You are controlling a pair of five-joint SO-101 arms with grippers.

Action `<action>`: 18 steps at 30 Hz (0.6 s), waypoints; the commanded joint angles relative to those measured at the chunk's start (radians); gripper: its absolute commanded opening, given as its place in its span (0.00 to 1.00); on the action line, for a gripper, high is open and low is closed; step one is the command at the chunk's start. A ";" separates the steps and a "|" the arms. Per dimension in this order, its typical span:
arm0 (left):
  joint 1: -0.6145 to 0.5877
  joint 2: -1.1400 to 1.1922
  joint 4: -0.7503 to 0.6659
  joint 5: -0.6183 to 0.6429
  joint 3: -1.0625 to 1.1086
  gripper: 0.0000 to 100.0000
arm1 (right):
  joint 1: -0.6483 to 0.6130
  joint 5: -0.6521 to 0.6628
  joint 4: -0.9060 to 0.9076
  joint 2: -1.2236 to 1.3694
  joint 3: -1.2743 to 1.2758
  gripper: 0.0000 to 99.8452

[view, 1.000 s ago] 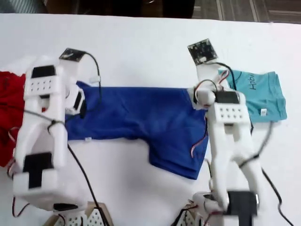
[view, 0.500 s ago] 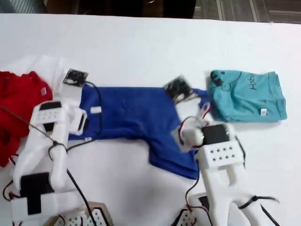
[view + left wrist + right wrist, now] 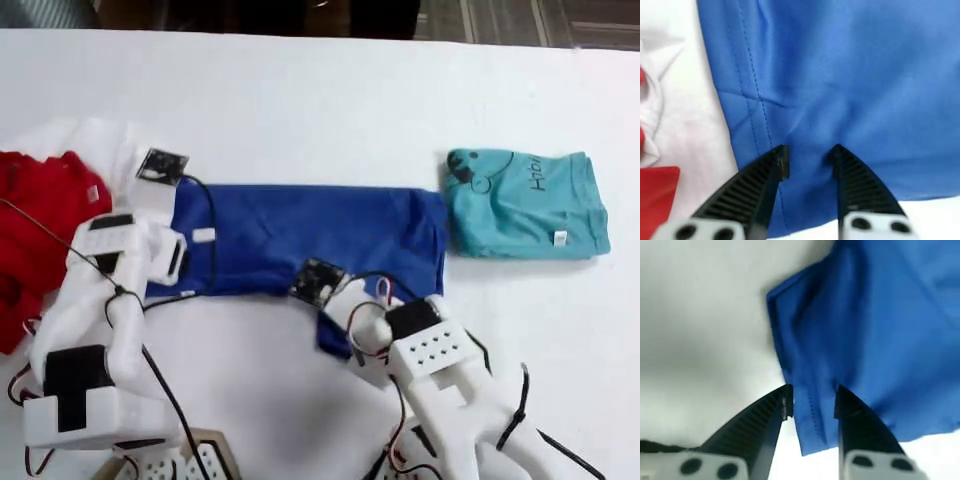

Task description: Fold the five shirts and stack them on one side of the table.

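Blue shirt [image 3: 300, 235] lies spread across the middle of the table [image 3: 320, 70], its long side running between the left and right edges. Cloth lightly creased. A flap of it reaches toward the near edge and is partly hidden under the right arm.

Teal shirt [image 3: 525, 205]: folded into a compact rectangle near the right edge, just beside the blue shirt's right end, with no clear strip of table between the two.

Red shirt [image 3: 35, 220]: crumpled and unfolded at the left edge. White shirt [image 3: 100, 140]: bunched on the far side of the red one and touching it. It reaches toward the blue shirt's left end; cannot tell whether those two touch.

Left gripper [image 3: 810, 157]: low over the blue shirt's left end, close to the hem that faces the near edge. Jaws parted, blue cloth showing in the gap, nothing pinched. A stitched seam runs just beside one jaw.

Right gripper [image 3: 813, 397]: at the side edge of the flap, jaws parted and straddling the hem. One tip sits at the boundary with bare table, the other over cloth. Cannot tell whether the tips press on the fabric
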 commanded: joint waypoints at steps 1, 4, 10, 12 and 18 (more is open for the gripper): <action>-0.003 0.005 -0.009 0.000 -0.021 0.16 | -0.015 0.020 -0.030 -0.030 0.012 0.13; -0.003 0.003 -0.009 0.000 -0.015 0.16 | -0.054 0.020 -0.048 -0.030 0.041 0.13; -0.003 0.003 -0.008 0.000 -0.015 0.16 | -0.119 0.014 -0.081 -0.030 0.051 0.13; -0.003 0.003 -0.008 0.000 -0.015 0.16 | -0.119 0.012 -0.082 -0.028 0.052 0.13; -0.003 0.003 -0.008 0.000 -0.015 0.16 | -0.119 0.012 -0.114 0.079 0.046 0.13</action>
